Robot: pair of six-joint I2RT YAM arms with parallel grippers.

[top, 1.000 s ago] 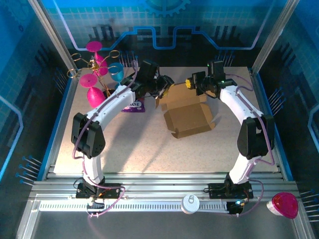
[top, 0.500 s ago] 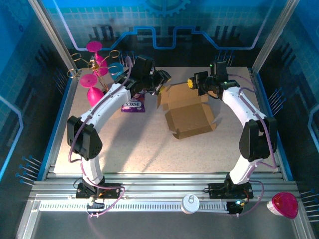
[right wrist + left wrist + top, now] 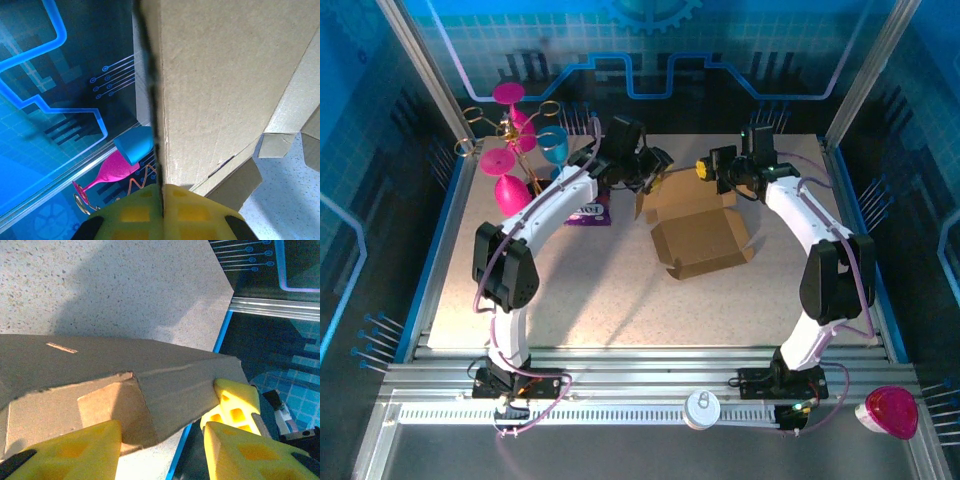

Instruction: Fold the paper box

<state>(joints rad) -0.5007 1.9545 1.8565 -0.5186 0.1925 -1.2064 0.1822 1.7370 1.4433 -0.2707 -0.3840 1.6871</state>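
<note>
Fingers (image 3: 75, 452) of the left gripper (image 3: 655, 178) are shown about half apart, not yet closed on a folded-up wall at the far left corner of the box (image 3: 700, 240). In the left wrist view the cardboard appears not yet to be gripped by the pads. A purple packet (image 3: 588, 212) is seen on the table (image 3: 570, 290) just left of that corner, apart from the box. The box is placed at mid-table toward the far side, opened out, with its tray nearer the arm bases and its lid panel lifted at the far edge. At the far right corner the right gripper (image 3: 701, 168) is pressed fully together on the thin edge of that panel, which is seen pinched between its fingers (image 3: 130, 217). The panel's long edge is thus spanned left to right between the two grippers, both equally near it. The tray lies on the near side of both, so a fold toward the bases is judged to be the coming move.
</note>
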